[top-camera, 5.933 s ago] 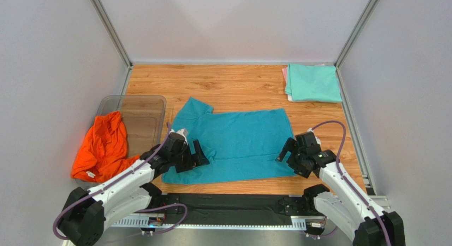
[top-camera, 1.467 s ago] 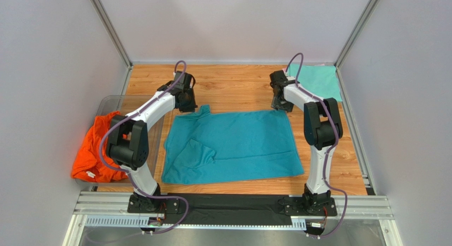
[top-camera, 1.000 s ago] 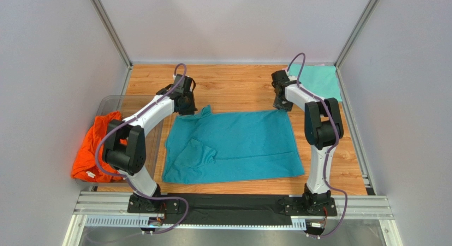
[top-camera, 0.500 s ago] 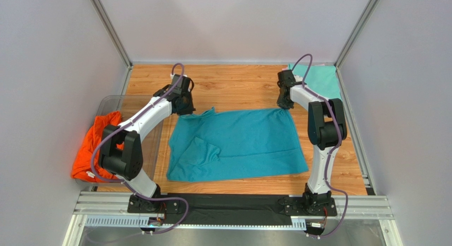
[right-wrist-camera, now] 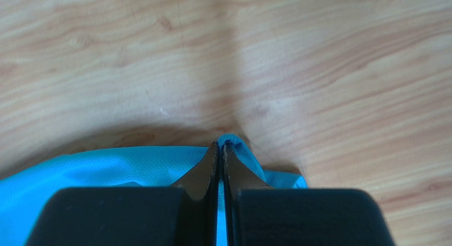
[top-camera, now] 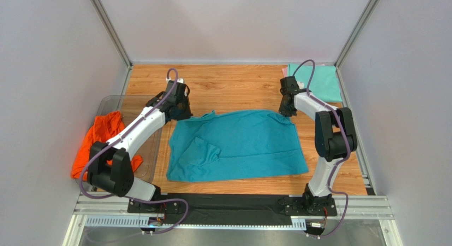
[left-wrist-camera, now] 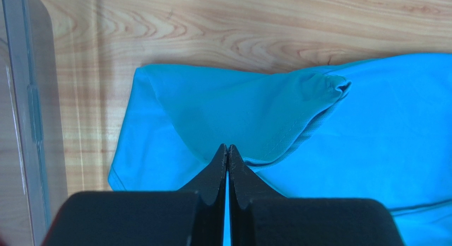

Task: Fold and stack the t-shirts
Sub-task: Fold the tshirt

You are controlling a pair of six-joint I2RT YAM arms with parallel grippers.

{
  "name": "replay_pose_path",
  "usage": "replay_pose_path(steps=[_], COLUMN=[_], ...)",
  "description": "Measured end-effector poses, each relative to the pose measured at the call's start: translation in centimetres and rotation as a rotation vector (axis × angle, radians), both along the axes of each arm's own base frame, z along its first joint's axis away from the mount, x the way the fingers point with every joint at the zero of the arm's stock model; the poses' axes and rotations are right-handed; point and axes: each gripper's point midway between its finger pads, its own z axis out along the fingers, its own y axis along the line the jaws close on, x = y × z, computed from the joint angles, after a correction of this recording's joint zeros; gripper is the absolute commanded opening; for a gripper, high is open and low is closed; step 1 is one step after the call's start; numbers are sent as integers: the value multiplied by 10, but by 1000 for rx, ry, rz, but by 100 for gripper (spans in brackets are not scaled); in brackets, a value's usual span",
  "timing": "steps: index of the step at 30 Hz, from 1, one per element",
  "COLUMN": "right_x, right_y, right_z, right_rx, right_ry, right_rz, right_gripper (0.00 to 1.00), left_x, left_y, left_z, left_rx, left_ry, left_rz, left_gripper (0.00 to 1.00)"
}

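Teal-blue t-shirt [top-camera: 244,145] shifted right, jaws (both) clamped; pinching far corners

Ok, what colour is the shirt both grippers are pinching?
The t-shirt is plain teal-blue; the left wrist view shows it best.

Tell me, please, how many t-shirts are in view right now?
3: the teal t-shirt spread mid-table; the orange t-shirt on the tub's left edge; the mint t-shirt folded far right. Others may hide beneath it.
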Motion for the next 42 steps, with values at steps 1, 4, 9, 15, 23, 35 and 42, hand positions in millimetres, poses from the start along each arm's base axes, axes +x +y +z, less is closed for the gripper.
replay_pose_path(steps=[1, 4, 9, 15, 23, 35, 42], right_x=[-5, -20, -41, -59, -75, -100, -132], right_y=[1, 3, 0, -5, -9, -12, -13], right_z=[3, 12, 31, 47, 55, 63, 48], right_rx=[-1, -6, -15, -16, -13, 0, 28], right_ry=[-3, -14, -49, -83, -93, -113, -87], right_rz=[6, 20, 23, 18, 19, 31, 39], right_gripper=[0, 0, 0, 0, 0, 0, 2], left_x=[-4, -15, -36, -70, -99, -129, -150], left_y=[1, 4, 7, 11, 11, 11, 14], left_z=[1, 5, 12, 12, 23, 24, -9], left_rx=[-4, -16, -54, -105, -181, -232, -231], left_ry=[-2, -17, -46, -73, -132, -145, -65], left_rz=[1, 5, 7, 10, -2, -51, -59], left_gripper=[0, 0, 0, 0, 0, 0, 0])
